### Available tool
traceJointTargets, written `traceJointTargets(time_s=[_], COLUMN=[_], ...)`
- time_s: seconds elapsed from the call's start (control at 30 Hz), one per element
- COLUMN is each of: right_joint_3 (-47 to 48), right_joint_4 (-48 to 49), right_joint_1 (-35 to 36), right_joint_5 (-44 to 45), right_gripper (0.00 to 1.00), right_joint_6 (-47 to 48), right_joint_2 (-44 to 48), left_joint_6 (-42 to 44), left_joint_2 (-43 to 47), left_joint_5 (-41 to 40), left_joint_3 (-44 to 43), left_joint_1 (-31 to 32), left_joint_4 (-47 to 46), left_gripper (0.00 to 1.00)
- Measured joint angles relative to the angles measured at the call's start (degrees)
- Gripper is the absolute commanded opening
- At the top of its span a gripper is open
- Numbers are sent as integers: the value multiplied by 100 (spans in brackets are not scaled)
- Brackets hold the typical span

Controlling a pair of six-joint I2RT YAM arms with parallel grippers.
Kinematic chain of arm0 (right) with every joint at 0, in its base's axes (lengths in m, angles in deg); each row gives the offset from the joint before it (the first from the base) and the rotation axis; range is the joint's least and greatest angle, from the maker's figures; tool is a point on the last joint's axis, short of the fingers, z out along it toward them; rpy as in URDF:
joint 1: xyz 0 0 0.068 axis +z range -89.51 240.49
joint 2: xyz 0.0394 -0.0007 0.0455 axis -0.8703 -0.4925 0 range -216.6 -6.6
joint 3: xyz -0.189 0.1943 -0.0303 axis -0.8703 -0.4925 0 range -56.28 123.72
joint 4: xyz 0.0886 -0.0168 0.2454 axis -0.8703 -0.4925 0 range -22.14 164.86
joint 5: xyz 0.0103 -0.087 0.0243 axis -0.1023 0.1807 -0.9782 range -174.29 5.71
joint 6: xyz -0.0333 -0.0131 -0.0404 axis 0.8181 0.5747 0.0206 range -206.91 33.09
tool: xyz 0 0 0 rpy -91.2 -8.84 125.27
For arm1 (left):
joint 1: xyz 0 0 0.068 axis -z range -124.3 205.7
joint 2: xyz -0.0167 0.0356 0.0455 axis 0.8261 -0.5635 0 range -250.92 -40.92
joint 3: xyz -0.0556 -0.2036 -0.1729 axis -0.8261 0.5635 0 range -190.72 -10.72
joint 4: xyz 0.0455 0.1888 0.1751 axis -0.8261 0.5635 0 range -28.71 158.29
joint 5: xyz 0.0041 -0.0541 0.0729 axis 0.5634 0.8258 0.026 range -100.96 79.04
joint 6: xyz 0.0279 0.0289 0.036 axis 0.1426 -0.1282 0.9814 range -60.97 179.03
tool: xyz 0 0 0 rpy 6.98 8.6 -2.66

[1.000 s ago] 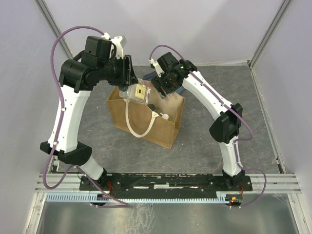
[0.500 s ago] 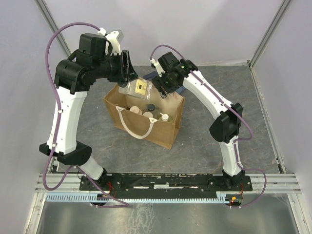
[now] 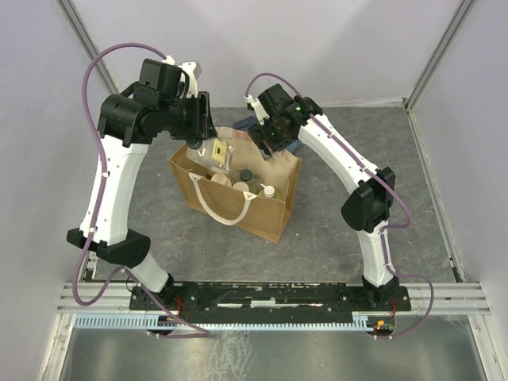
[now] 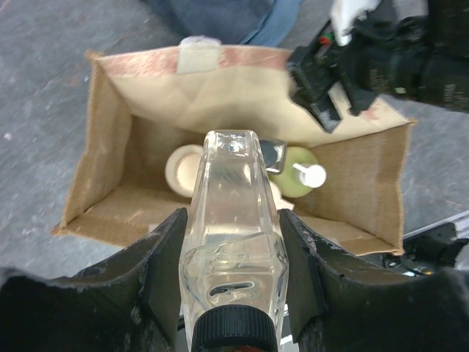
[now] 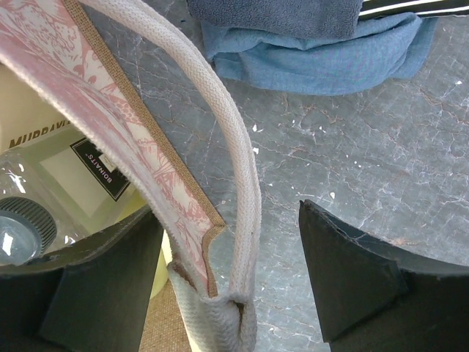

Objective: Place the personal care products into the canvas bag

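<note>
My left gripper (image 3: 205, 143) is shut on a clear rectangular bottle with a dark cap (image 4: 233, 220), held base-down over the open mouth of the tan canvas bag (image 3: 230, 210). Inside the bag (image 4: 110, 198) lie a cream jar (image 4: 183, 169), a yellow-green bottle with a white top (image 4: 297, 176) and a dark-capped clear bottle (image 4: 272, 152). My right gripper (image 5: 220, 271) is open and straddles the bag's far rim (image 5: 110, 95) and its white handle (image 5: 234, 147), one finger inside the bag, one outside. That gripper (image 3: 266, 144) also shows from above.
A blue and striped folded cloth (image 5: 315, 51) lies on the grey floor just behind the bag. The bag's near handle (image 3: 226, 208) hangs over its front wall. Metal frame posts (image 3: 432, 55) and pale walls bound the work area.
The left gripper has moved the clear bottle a little sideways and come slightly lower. The bag's left side shifted a little. The right arm held still.
</note>
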Motion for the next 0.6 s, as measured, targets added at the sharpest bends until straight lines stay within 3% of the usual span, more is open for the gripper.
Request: traceJointTargets(time_s=[0.6], right_joint_3=[-184], right_joint_4=[90], right_joint_1=[-46], right_joint_5=[-85], right_gripper=[81], right_joint_6=[-7], right_joint_2=[7], left_joint_6=[402], left_joint_2=[-201], left_joint_5=[-1034], left_joint_3=[1067], left_joint_1=[-492], left_joint_4=[216], left_gripper=[3])
